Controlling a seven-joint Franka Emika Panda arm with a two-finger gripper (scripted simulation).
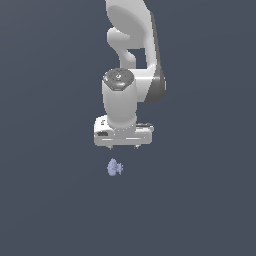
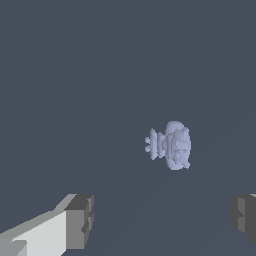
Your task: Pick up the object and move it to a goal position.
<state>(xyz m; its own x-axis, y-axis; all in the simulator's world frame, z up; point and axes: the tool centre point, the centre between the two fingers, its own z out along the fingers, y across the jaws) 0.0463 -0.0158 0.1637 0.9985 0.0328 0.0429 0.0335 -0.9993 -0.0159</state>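
The object (image 1: 115,167) is a tiny pale lavender-blue lumpy item lying on the dark grey surface, just in front of the white arm in the exterior view. In the wrist view the object (image 2: 171,145) shows ribbed discs on one side and a rounder bulb on the other. My gripper (image 1: 123,147) hangs a little above and behind it, and only short finger stubs show there. In the wrist view the gripper (image 2: 162,222) is open, its grey pads (image 2: 80,220) far apart with nothing between them. The object lies ahead of the fingers, apart from them.
The white arm (image 1: 132,60) rises behind the gripper to the top of the exterior view. The plain dark grey surface (image 1: 50,200) fills all around, with no other objects or edges in sight.
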